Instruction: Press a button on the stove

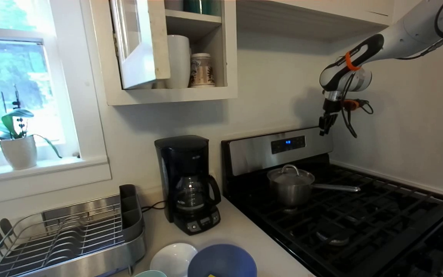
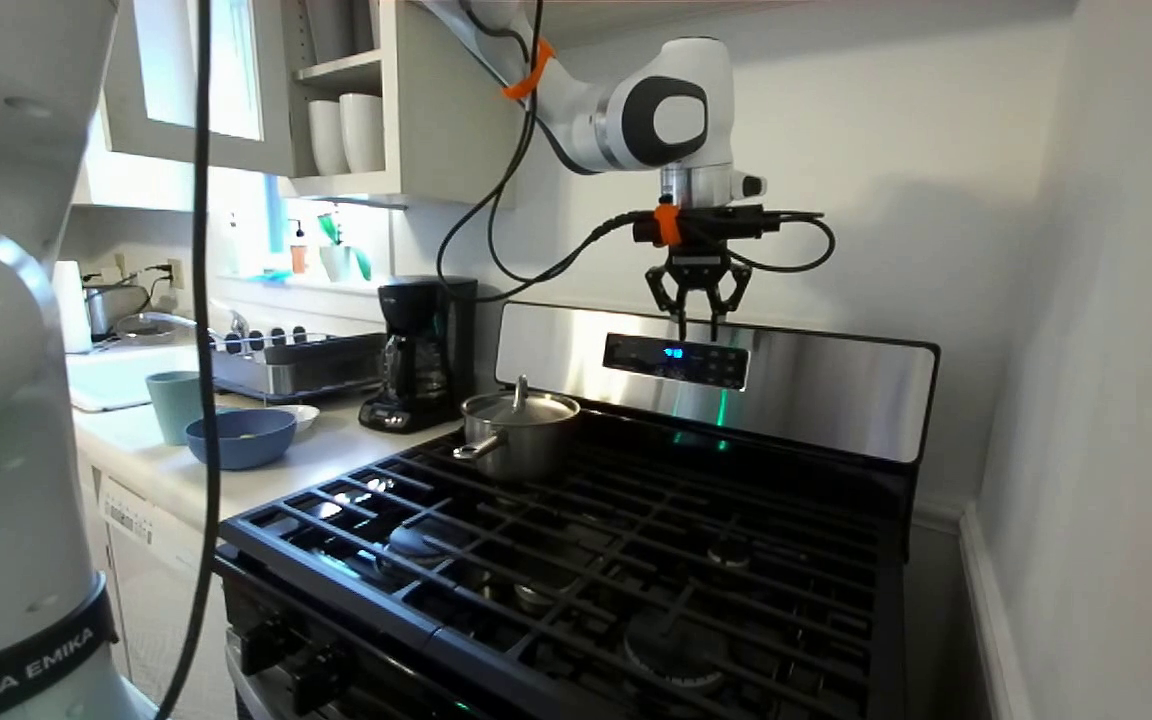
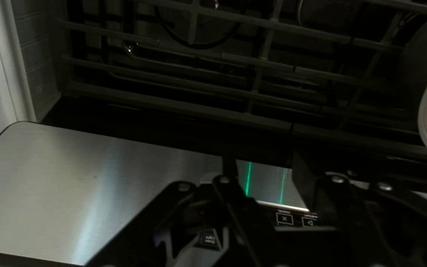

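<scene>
Your fingers [image 2: 682, 326] stand slightly parted, gripping nothing, above the stove [image 2: 636, 540]; its control display [image 2: 676, 362] lies just below their tips. Approach looks well along (no contact shows); the press itself appears left to do.

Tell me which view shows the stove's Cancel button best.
The wrist view: the Cancel button shows up close there, its X and upside-down label legible. Both exterior views show the black control panel it sits on, but with markings too small to single out that button.
</scene>
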`<state>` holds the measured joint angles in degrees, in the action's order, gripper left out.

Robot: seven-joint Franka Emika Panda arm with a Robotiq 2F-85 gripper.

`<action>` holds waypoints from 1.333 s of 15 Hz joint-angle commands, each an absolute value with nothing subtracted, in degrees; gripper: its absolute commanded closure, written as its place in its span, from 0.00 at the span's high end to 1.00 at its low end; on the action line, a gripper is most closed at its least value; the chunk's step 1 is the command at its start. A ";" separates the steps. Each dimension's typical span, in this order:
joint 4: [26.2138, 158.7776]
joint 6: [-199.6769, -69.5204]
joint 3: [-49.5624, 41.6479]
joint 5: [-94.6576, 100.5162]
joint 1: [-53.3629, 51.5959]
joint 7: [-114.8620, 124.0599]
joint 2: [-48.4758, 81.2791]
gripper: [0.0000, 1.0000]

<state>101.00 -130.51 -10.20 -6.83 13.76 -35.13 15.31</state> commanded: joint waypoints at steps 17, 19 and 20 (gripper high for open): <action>93.30 -132.54 -6.52 -8.88 16.80 -34.09 23.12 0.00; 91.99 -133.90 -6.07 -9.06 17.15 -33.77 24.73 0.00; 91.51 -135.06 -5.91 -8.96 17.28 -33.49 25.46 0.00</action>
